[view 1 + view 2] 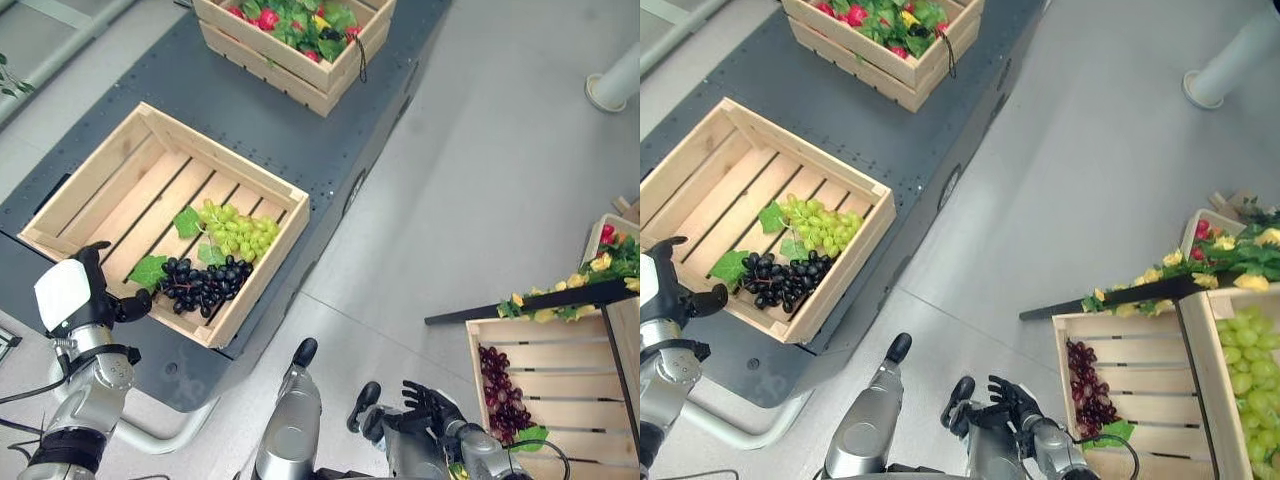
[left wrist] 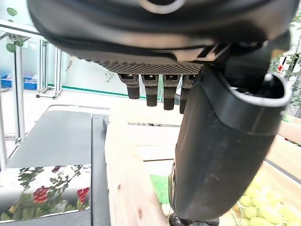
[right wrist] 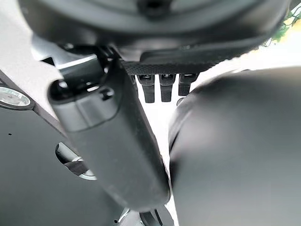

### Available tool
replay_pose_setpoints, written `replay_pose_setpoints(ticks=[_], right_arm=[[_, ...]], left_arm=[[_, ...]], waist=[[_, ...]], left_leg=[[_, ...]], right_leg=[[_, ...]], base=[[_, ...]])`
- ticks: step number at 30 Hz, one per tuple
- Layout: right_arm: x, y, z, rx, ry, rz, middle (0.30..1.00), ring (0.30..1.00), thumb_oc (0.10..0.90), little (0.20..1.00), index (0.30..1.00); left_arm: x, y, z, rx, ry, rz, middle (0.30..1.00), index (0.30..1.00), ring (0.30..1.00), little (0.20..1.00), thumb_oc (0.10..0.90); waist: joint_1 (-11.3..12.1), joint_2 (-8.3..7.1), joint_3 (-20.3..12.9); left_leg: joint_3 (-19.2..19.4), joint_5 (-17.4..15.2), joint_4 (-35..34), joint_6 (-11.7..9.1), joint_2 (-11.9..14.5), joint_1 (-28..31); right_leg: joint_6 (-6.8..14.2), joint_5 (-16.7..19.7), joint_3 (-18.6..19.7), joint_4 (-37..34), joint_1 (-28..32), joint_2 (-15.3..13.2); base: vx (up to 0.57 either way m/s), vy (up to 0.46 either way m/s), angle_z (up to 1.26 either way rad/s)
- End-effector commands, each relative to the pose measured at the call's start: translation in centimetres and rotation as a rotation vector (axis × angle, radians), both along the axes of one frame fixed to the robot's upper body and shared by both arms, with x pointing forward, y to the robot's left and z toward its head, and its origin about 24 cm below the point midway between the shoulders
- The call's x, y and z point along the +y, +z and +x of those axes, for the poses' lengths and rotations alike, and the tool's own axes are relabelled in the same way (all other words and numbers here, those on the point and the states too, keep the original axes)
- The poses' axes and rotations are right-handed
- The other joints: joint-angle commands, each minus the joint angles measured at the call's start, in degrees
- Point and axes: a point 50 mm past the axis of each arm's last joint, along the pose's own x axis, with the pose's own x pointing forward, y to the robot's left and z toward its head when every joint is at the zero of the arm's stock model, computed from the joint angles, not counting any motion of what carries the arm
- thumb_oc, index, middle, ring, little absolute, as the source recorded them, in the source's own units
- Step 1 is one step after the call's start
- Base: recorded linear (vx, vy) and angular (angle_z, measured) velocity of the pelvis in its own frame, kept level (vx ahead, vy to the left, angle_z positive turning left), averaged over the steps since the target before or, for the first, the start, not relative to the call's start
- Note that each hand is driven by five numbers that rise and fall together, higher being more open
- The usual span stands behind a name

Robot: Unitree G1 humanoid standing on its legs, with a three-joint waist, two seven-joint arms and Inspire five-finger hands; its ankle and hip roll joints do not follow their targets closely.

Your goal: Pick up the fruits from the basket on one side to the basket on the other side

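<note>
Black grapes (image 1: 203, 282), left robot hand (image 1: 92, 285) open beside

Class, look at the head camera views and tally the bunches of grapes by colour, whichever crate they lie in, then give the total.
Green grapes: 2, one in the left crate and one in the far right crate
Black grapes: 1, in the left crate
Dark red grapes: 1, in the right crate
Total: 4 bunches
</note>
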Motion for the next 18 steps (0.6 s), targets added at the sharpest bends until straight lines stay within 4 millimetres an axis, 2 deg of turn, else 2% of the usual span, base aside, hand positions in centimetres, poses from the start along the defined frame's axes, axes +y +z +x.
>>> replay_pose_setpoints(ticks=[1,3,9,14,18], right_arm=[[0.0,-0.5,-2.3,0.03,0.045,0.025,0.9,0.9,0.8,0.9,0.9],[-0.3,-0.3,-2.2,0.013,0.066,0.014,0.9,0.9,0.8,0.9,0.9],[-0.5,0.1,-1.6,-0.001,0.069,0.021,0.9,0.9,0.8,0.9,0.9],[-0.9,0.6,-0.7,-0.024,0.066,0.021,0.9,0.9,0.8,0.9,0.9],[-1.1,0.9,-0.4,-0.038,0.079,0.005,0.9,0.9,0.8,0.9,0.9]], left_arm=[[0.8,4.0,0.3,-0.151,0.008,0.168,0.9,0.9,0.9,0.9,0.8],[0.8,4.4,0.5,-0.195,0.026,0.198,0.9,0.9,0.9,0.9,0.8],[0.6,5.6,1.0,-0.235,0.012,0.29,0.9,0.9,0.9,0.9,0.8],[0.9,6.8,1.3,-0.184,0.017,0.368,0.9,0.9,0.9,0.9,0.8],[1.5,6.7,1.2,-0.098,0.024,0.394,0.9,0.9,0.9,0.9,0.8]], waist=[[-1.89,0.6,-1.13],[-2.84,0.69,-0.12],[-3.49,0.84,1.45],[-4.29,1.53,2.7],[-4.71,1.75,3.25]], left_leg=[[4.63,-2.56,5.41,5.19,-5.84,-3.97],[5.41,-2.88,6.88,5.21,-5.85,-5.54],[6.42,-2.92,8.01,5.12,-5.67,-7.58],[6.88,-2.38,8.01,5.11,-5.4,-8.78],[7.52,-2.67,8.76,5.16,-5.16,-9.39]], right_leg=[[-4.17,2.93,-0.63,-1.23,0.8,4.88],[-4.33,2.63,0.09,-0.06,-0.51,5.06],[-4.34,2.84,1.05,0.33,-2.21,5.17],[-4.3,3.42,1.85,0.07,-3.39,5.44],[-4.21,3.29,2.18,0.78,-4.08,5.4]], base=[[-0.01,0.079,-0.17],[-0.01,0.08,-0.09],[-0.01,0.028,-0.09],[-0.01,0.008,-0.01],[-0.01,0.02,-0.02]])
